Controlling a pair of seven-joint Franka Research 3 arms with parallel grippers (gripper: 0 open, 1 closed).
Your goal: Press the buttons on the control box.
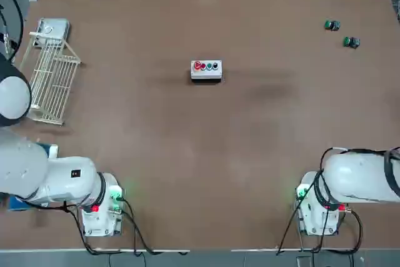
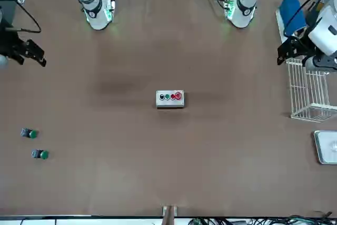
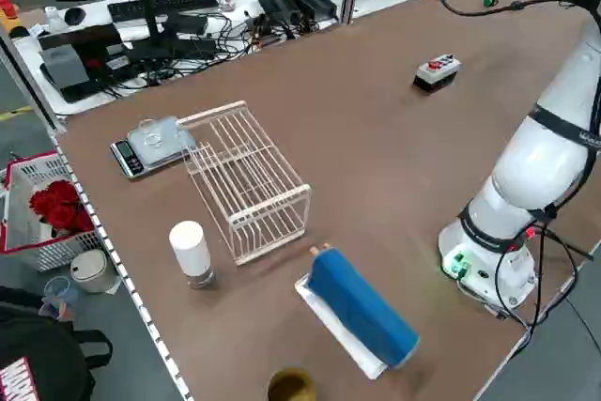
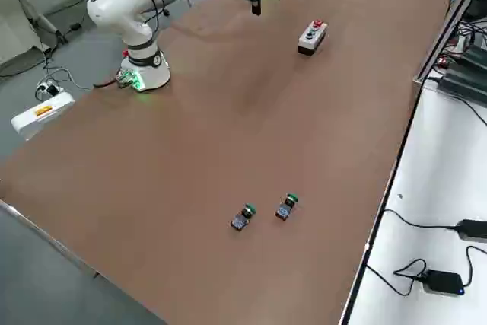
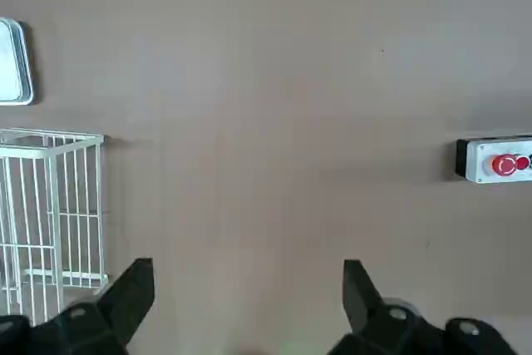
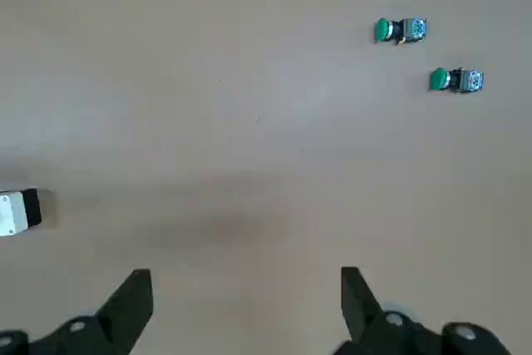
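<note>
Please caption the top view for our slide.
Control box with coloured buttons between two robot arms' sides, wire rack at left.

Control box point(image 6: 14, 212) cut off by the right wrist view's edge, its buttons out of sight there

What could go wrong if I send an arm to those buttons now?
The left hand hangs near the wire rack, so a low sweep toward the control box might clip it.

The right hand is spread open; a wide finger could miss the small buttons or, since they sit close together in one row, press two at once.

The box appears to stand loose on the table, so a sideways push may slide it.
</note>
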